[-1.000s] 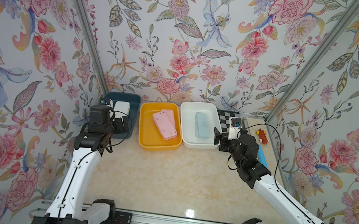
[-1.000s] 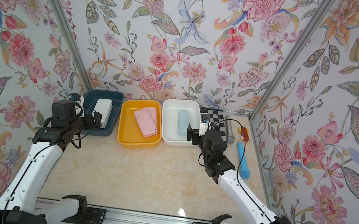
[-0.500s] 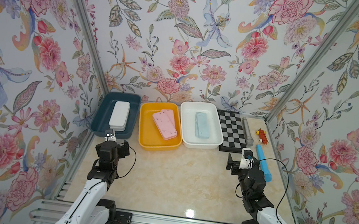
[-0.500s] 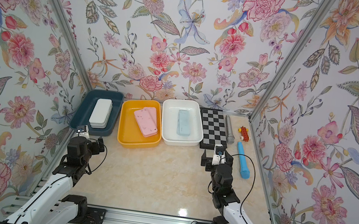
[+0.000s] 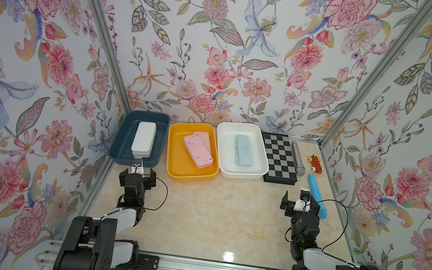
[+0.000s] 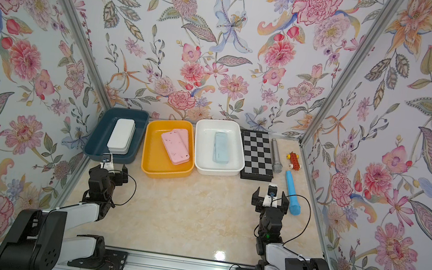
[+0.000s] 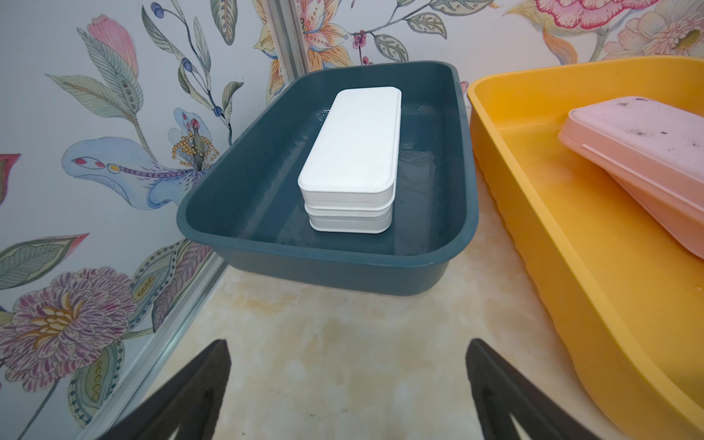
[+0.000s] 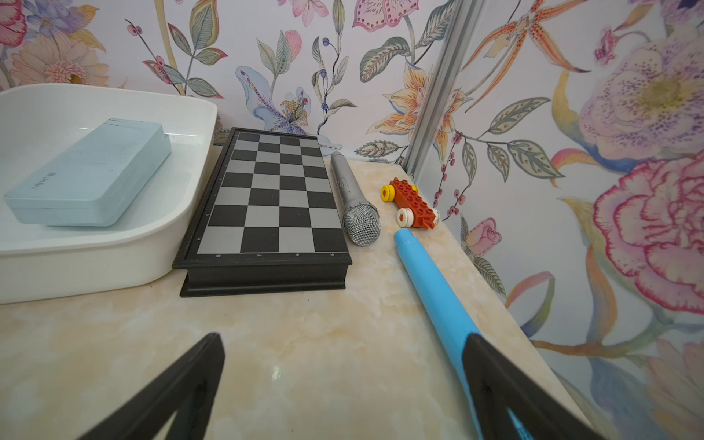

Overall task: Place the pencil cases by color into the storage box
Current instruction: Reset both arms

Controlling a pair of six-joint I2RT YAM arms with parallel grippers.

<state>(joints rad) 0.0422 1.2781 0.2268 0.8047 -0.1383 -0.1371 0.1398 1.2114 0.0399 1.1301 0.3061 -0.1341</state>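
Both top views look steeply down over the whole worktop (image 5: 197, 219); both wrist cameras sit low and close, facing rearward.

a: glossy, marble-look tabletop (image 5: 197, 219) mirrors a light. and the dark blue bin (image 7: 324, 274)?
b: smooth, slightly shiny plastic; white pencil cases (image 7: 354, 152) matt plastic. microphone (image 8: 358, 224) head: metal mesh.

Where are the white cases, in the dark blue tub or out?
In. Two white pencil cases lie stacked inside the dark blue tub, one flat on the other.
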